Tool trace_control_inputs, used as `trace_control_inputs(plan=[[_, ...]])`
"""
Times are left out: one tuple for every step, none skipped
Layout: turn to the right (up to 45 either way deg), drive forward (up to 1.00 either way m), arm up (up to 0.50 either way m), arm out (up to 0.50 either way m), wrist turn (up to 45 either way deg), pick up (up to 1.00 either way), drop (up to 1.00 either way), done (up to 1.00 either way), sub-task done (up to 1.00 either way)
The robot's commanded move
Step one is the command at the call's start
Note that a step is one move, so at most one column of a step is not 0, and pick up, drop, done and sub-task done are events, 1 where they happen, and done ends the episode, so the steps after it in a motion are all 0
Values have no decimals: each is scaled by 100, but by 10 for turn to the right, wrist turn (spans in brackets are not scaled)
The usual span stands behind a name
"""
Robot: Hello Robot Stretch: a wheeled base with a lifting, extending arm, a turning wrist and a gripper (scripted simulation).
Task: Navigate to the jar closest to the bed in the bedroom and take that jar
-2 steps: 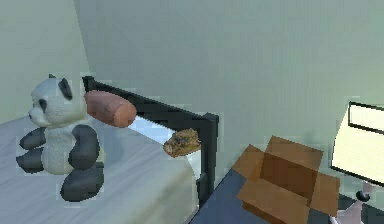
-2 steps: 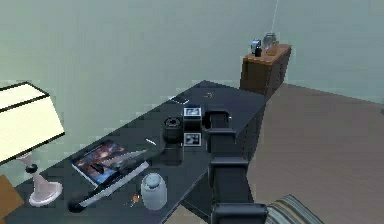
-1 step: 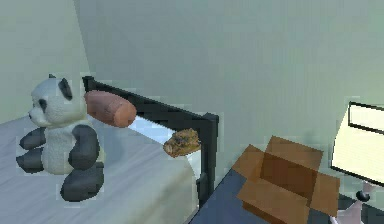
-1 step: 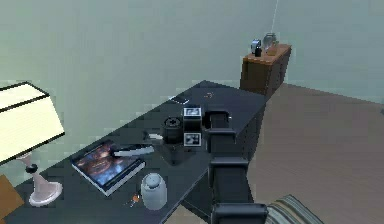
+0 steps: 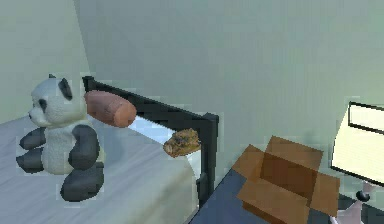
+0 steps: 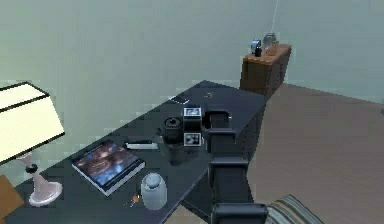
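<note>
The bench [image 6: 235, 105] is long, with the lamp [image 6: 25, 120] well left of the fingers [image 6: 148, 146]. The pale lidded jar [image 6: 152, 190] sits nearer the robot than the fingers, by the bench's near edge, so I'd retract the arm [image 6: 232, 185] and line up first. Can't tell whether the fingers grip anything.

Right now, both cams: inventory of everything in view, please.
bed: 1, pale cover, dark frame, forward view's left
panda plush: 1, black-and-white, sitting on the bed
bolster: 1, reddish, by the headboard
brown lump: 1, bed's corner
cardboard box: 1, brown, open, forward view's right
desk: 1, dark, arm side view's middle
lamp: 1, cream shade, desk's left end
book: 1, bluish, flat on desk
jar: 1, grey-white, desk's near edge beside the book
cabinet: 1, brown wood, beyond the desk
arm: 1, dark bar, arm side view's bottom
gripper: 1, dark, at mid-desk; cannot tell whether it holds anything
</note>
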Motion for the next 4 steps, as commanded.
trace_control_inputs(plan=[[0,0,-30,0,0,0,0,0,0],[0,0,0,0,0,100,0,0,0],[0,0,10,0,0,0,0,0,0],[0,0,0,0,0,0,0,100,0]])
